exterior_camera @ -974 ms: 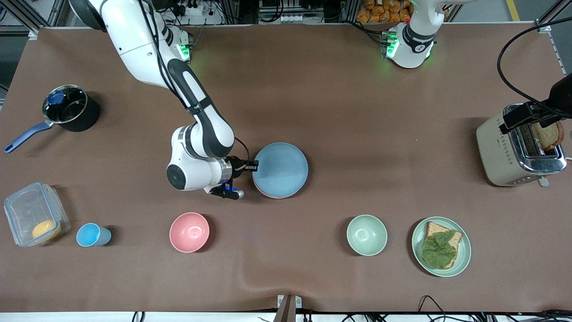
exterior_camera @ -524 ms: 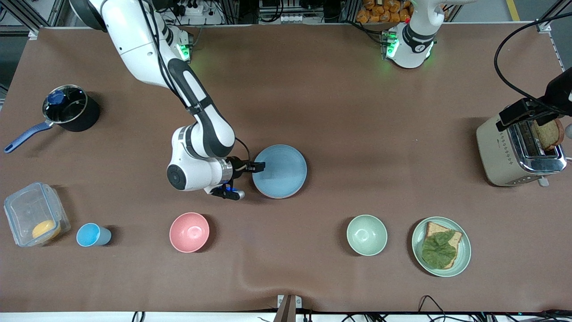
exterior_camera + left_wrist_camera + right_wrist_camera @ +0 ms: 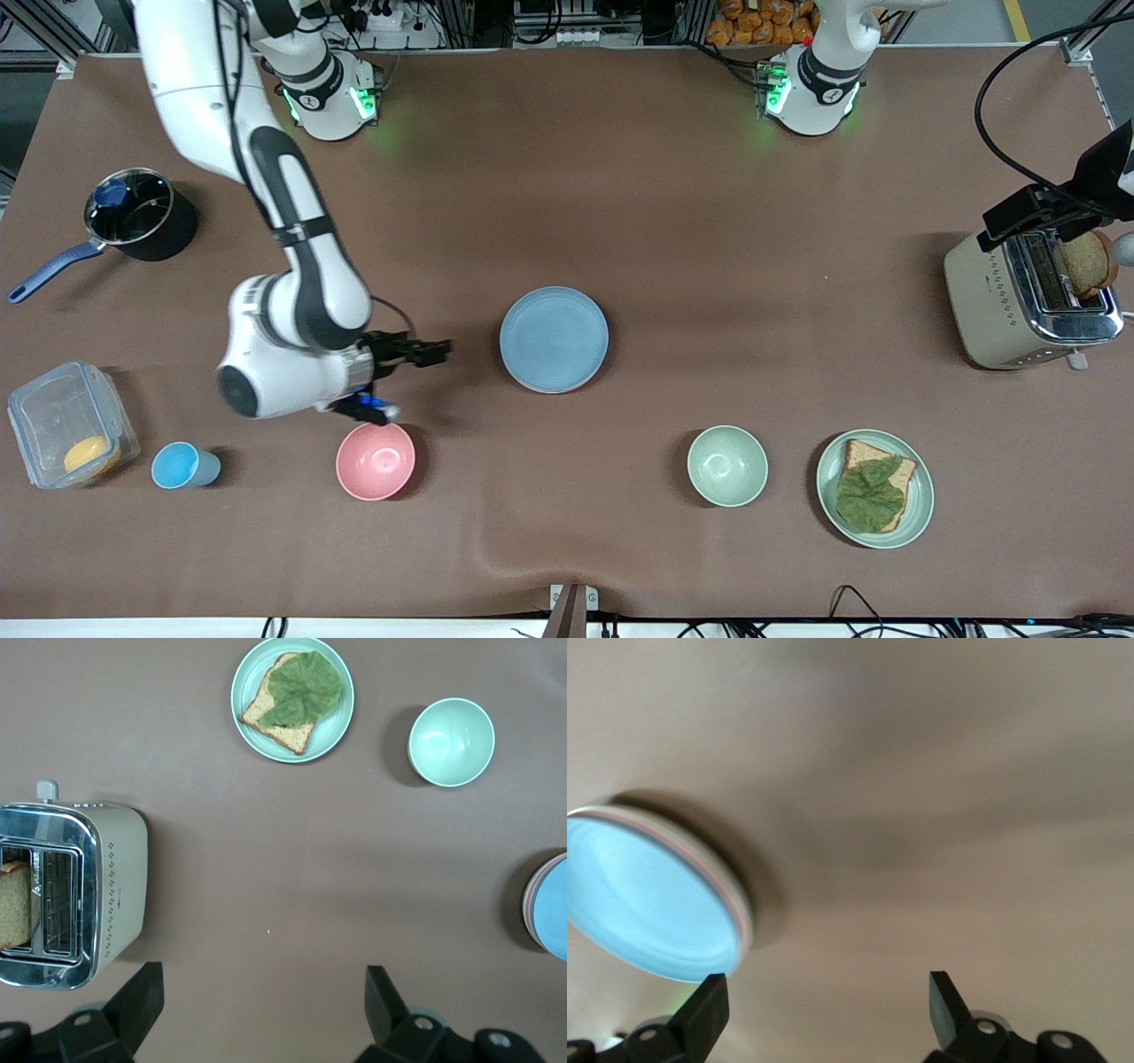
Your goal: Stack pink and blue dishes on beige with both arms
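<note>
Blue plate [image 3: 554,338] atop stack, both end effectors wide open, empty: right [image 3: 431,352], left [image 3: 264,1014].

Pretty clearly a robotics lab dressed up as a kitchen, not anybody's actual home. Two white robot arms [image 3: 292,257] are bolted along one edge of a big table [image 3: 709,221] covered in plain brown cloth, with green status lights glowing at their bases. Past that edge you can see aluminium framing, power strips and loose black cables [image 3: 1010,115]. The kitchen stuff is just props spread out with lots of space: a toaster [image 3: 1019,306] with bread in it, a saucepan [image 3: 142,217], a plastic food box [image 3: 66,425], bowls, plates, a sandwich plate [image 3: 921,496].
</note>
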Controlling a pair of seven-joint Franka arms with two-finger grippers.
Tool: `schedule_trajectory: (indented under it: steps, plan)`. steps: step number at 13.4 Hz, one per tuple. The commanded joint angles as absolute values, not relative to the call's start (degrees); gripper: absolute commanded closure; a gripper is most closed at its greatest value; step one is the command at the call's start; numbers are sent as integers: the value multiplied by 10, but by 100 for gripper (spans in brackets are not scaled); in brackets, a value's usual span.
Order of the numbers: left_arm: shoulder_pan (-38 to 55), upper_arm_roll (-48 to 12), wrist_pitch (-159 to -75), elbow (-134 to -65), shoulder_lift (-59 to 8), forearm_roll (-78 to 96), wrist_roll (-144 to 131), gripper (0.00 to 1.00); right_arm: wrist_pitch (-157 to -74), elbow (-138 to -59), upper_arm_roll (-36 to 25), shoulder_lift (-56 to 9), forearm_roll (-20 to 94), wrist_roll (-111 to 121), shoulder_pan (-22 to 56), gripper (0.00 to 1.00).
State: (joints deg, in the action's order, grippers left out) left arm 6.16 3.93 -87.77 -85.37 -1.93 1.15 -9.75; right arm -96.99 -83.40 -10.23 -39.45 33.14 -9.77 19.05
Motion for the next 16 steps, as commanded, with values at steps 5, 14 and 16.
schedule_trajectory:
  steps: [5,14,16]
  plan:
    - [69,49,-859,-879,7,22,-89,0,-915,-831,-112,-313,158,-12,70,0]
    - [73,47,-858,-869,13,14,-93,0,-861,-891,-107,-90,35,-15,52,0]
    - [74,47,-857,-865,12,13,-93,0,-844,-888,-94,-64,34,-16,38,0]
